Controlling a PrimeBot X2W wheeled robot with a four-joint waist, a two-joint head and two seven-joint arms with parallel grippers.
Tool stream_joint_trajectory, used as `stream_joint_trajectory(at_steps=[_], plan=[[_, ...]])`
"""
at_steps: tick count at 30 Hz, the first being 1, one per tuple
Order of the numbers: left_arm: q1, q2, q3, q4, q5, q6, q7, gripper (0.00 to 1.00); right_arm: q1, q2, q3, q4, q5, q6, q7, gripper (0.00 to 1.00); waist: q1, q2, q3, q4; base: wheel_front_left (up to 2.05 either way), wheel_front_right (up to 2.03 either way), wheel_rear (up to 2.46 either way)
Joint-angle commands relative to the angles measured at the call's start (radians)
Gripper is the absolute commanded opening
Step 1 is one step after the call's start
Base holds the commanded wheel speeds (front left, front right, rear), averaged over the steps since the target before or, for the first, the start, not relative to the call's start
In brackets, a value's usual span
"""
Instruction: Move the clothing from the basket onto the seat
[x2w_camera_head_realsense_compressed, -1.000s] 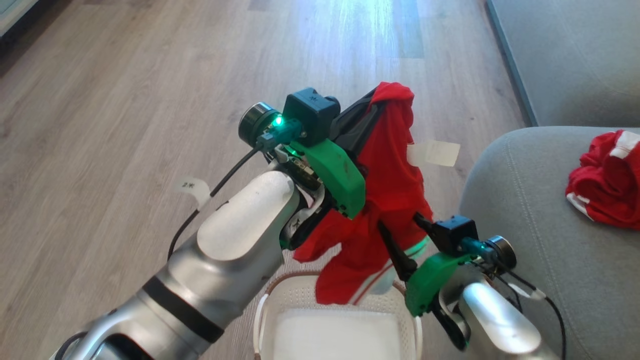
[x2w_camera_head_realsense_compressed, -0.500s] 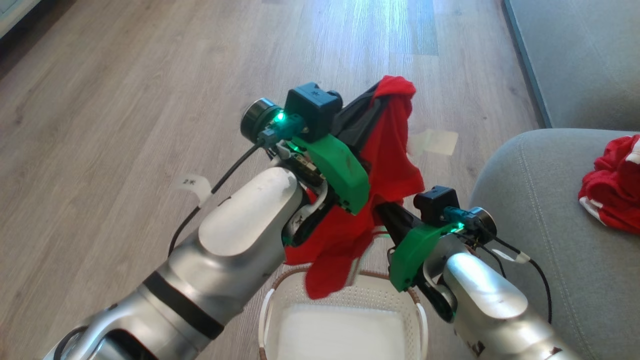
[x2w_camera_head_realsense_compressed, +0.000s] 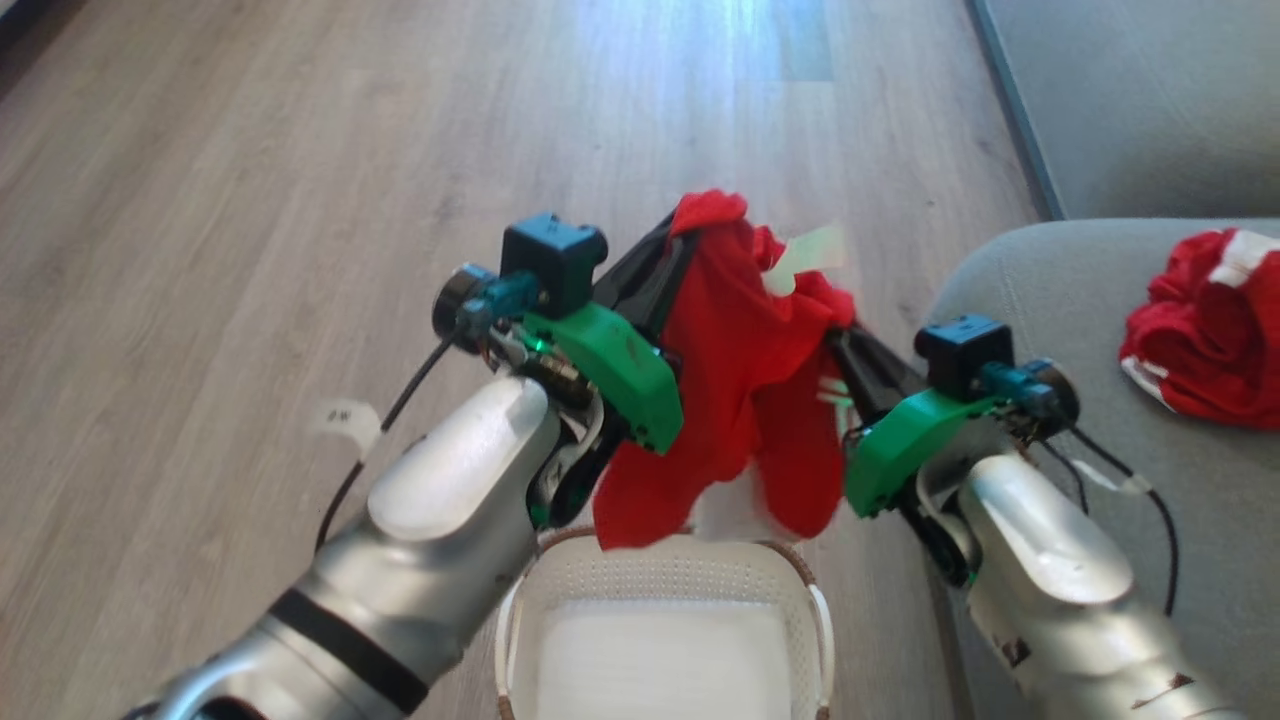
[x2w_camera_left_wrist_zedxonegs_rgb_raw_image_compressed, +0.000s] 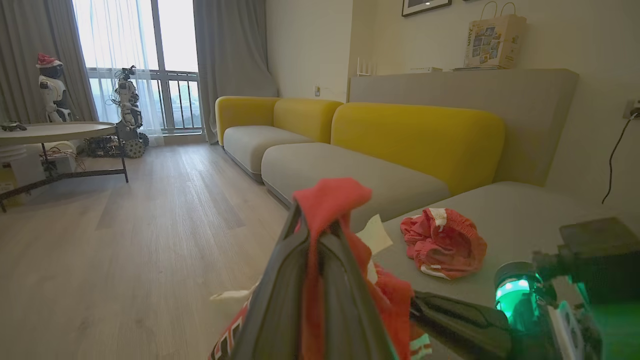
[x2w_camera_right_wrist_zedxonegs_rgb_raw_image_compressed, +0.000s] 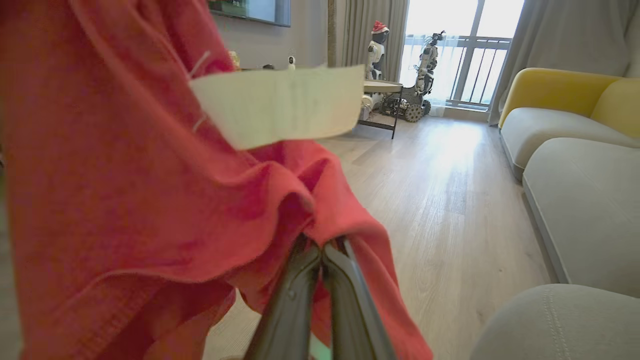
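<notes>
A red garment (x2w_camera_head_realsense_compressed: 735, 380) hangs in the air above the cream basket (x2w_camera_head_realsense_compressed: 665, 580), stretched between both grippers. My left gripper (x2w_camera_head_realsense_compressed: 690, 225) is shut on its top fold, seen close up in the left wrist view, where the fabric (x2w_camera_left_wrist_zedxonegs_rgb_raw_image_compressed: 325, 210) drapes over the fingers. At the cloth's right edge my right gripper (x2w_camera_head_realsense_compressed: 835, 330) is shut on it, and the right wrist view has the fabric (x2w_camera_right_wrist_zedxonegs_rgb_raw_image_compressed: 150, 200) pinched at the fingertips. A white tag (x2w_camera_right_wrist_zedxonegs_rgb_raw_image_compressed: 280, 105) sticks out of the garment. A second red garment (x2w_camera_head_realsense_compressed: 1205, 340) lies crumpled on the grey-green seat (x2w_camera_head_realsense_compressed: 1020, 330).
A flat white sheet (x2w_camera_head_realsense_compressed: 665, 670) lies in the basket's bottom. Wooden floor (x2w_camera_head_realsense_compressed: 250, 200) spreads to the left and ahead. More grey sofa sections with yellow backs (x2w_camera_left_wrist_zedxonegs_rgb_raw_image_compressed: 415, 135) stand farther along the wall. A round table (x2w_camera_left_wrist_zedxonegs_rgb_raw_image_compressed: 50, 132) and other robots stand by the window.
The right gripper rose and closed on the garment's right edge, lifting it but still lower than the left gripper. The cloth's hanging end came up higher above the basket. The camera shifted slightly.
</notes>
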Motion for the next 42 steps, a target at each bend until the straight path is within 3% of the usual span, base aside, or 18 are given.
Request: stream_joint_trajectory(at_steps=[1,18,33,42], plan=[[-0.031,0.016,0.045,-0.019,-0.006,0.007,-0.015,1.0,-0.053,-0.001,-0.008,-0.047,-0.013,0.0,-0.007,0.0,0.0,-0.0001,0.007,-0.018,0.0,0.0,0.0],[0.096,-0.008,0.057,-0.041,0.02,0.009,-0.044,1.0,-0.12,-0.093,-0.109,-0.14,-0.091,0.0,-0.007,0.0,0.0,-0.0001,0.049,-0.18,0.0,0.0,0.0],[0.125,-0.012,0.048,-0.068,0.088,0.003,-0.045,1.0,-0.148,-0.12,-0.153,-0.264,-0.115,0.0,0.019,0.0,0.0,-0.0001,0.117,-0.425,0.0,0.0,0.0],[0.12,-0.012,0.028,-0.077,0.085,0.002,-0.045,1.0,-0.162,-0.124,-0.169,-0.306,-0.112,0.0,0.049,0.0,0.0,-0.0001,0.144,-0.471,0.0,0.0,0.0]])
